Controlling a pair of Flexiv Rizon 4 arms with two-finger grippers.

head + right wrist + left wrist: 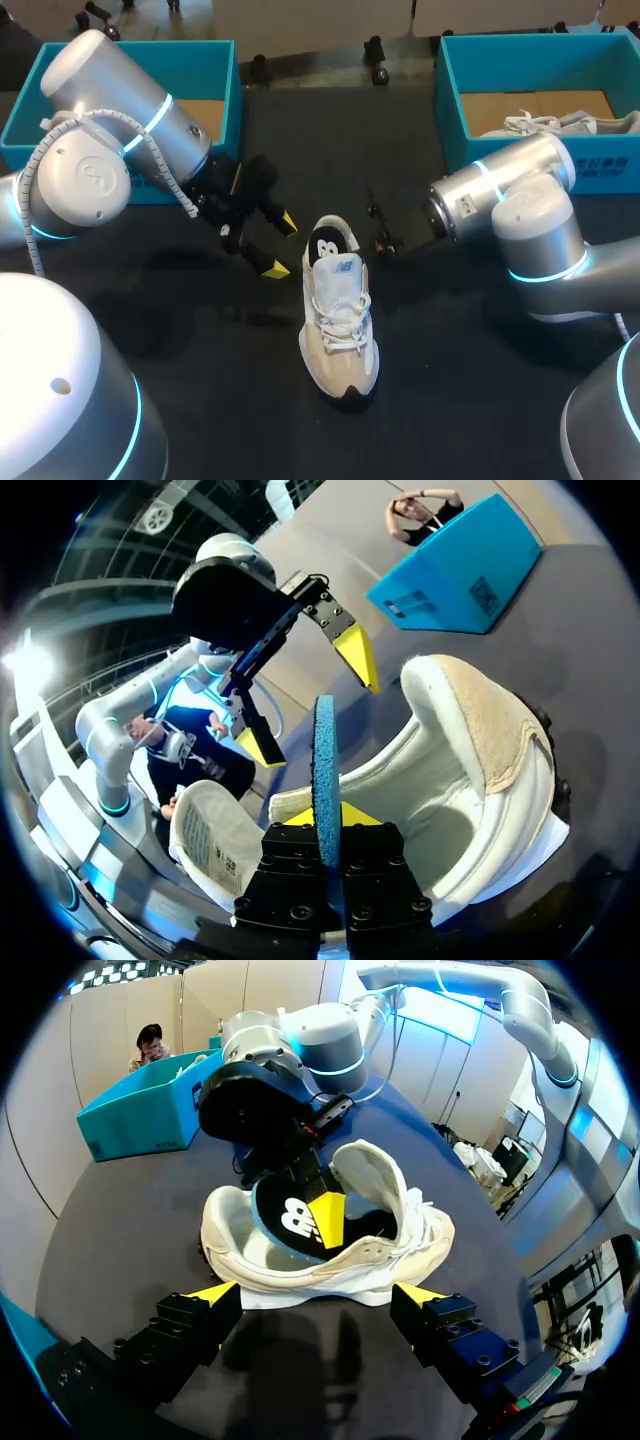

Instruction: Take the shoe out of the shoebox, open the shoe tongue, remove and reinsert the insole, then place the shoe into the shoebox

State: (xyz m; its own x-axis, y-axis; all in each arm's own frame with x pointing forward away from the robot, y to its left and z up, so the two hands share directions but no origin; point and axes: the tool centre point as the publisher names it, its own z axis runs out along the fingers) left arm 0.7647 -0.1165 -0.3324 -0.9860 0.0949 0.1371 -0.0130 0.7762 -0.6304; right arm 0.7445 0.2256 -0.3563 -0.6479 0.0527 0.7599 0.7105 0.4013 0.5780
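— Where is the shoe (340,330)?
— Out of both boxes, standing on its sole on the surface (480,400), toe toward me and heel away. Its tongue (378,1175) is lifted up off the opening.
— And the insole (328,245)?
— It stands on edge in the shoe's opening, at the heel end, and rises out of it. My right hand (325,820) comes in at the shoe's heel from the shoe's left. Its fingers are pinched narrow on the insole's blue edge, one on each face.
— Your left hand (280,245)?
— Just off the shoe's right side, beside the heel. Its fingers are spread wide and hold nothing. The shoe sits ahead of them, not between them.
— The boxes?
— Both are teal, beyond the shoe's heel and well apart from it. The left box (205,48) is off to the shoe's far right and shows a brown floor. The right box (450,100) is off to its far left, with a second shoe (560,125) inside.
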